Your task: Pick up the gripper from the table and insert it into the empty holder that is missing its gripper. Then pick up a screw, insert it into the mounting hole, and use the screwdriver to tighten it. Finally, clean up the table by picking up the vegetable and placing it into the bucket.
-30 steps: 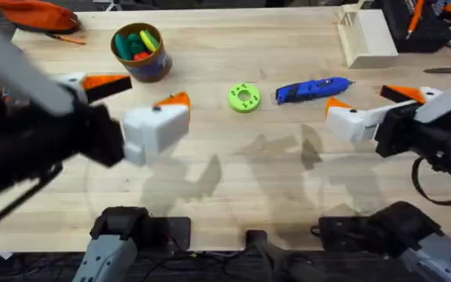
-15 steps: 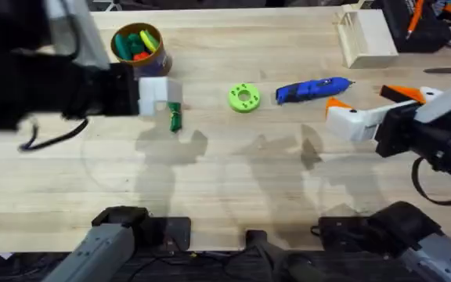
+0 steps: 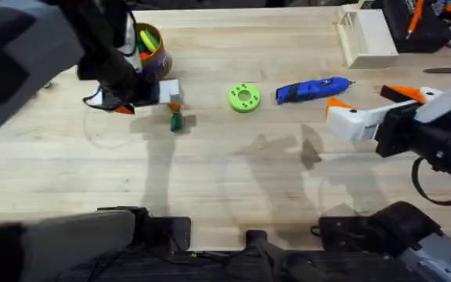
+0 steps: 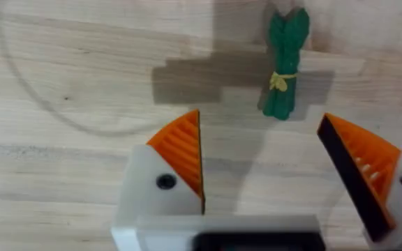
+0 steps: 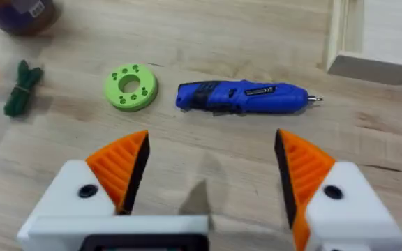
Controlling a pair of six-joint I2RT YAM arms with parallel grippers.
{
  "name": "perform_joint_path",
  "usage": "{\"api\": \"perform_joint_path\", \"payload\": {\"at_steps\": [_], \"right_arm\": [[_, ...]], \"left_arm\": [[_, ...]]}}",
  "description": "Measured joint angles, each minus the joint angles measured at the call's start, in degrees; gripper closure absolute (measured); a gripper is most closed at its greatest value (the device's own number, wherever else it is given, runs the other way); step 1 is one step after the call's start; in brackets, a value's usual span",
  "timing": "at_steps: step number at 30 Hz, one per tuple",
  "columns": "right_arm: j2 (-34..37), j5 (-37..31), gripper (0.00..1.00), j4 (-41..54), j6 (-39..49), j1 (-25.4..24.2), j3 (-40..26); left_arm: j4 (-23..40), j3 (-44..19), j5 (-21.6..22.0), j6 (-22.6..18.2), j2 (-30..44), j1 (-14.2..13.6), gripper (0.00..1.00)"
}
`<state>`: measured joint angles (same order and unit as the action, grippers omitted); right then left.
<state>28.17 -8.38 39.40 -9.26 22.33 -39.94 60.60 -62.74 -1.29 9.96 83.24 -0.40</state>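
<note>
Nearest in the left wrist view: left pincer (image 4: pixel 260 167), white plastic mounts tipped with ribbed orange wedge pads, one pad edged in black, spread wide apart and clamped on nothing. Just past those tips, flat on the pale wood-grain bench (image 4: pixel 68 63): small slim dark green toy vegetable (image 4: pixel 285 63), bundled like stalks and tied at the middle with a thin yellow band, long axis running straight away from the pincer, touching neither pad. Grey shadow beside it on the wood.

Nearest in the right wrist view: right pincer (image 5: pixel 211 171), same white mounts with black screws and ribbed orange wedges, likewise wide apart, empty, hanging above bare bench. Beyond it, lying flat: blue pen-shaped powered screwdriver (image 5: pixel 243 97), glossy plastic with dark grip panels, thin metal bit at one end, long axis crosswise to the pincer, bit pointing toward a pale wooden box (image 5: pixel 375 42). Just beside its blunt end: lime green round disc with holes (image 5: pixel 130 86), apart from it.

From overhead, in the far left part of the bench: short round can with dark blue-purple side and yellow-gold rim (image 3: pixel 153 56), coloured toys inside, partly hidden behind the dark left arm. Vegetable near it, outside it, on the bench between can and disc.
</note>
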Motion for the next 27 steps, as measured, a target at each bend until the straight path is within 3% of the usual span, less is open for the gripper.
{"api": "perform_joint_path", "payload": {"at_steps": [7,12,17,27], "right_arm": [[0.0,0.0,0.009,0.0,0.0,0.0,0.0],[-0.01,0.0,0.009,0.0,0.0,0.0,0.0],[-0.01,0.0,0.009,0.08,0.0,0.0,0.0],[-0.01,0.0,0.009,0.09,0.0,0.0,0.0]], "left_arm": [[-3.88,0.0,-1.69,0.84,9.75,-0.33,0.014],[-6.91,0.0,-1.91,2.72,14.06,-3.06,0.014],[-8.19,0.0,-1.89,5.98,15.3,-5.74,0.015],[-8.22,-0.83,-1.01,8.23,16.68,-5.73,0.008]]}}
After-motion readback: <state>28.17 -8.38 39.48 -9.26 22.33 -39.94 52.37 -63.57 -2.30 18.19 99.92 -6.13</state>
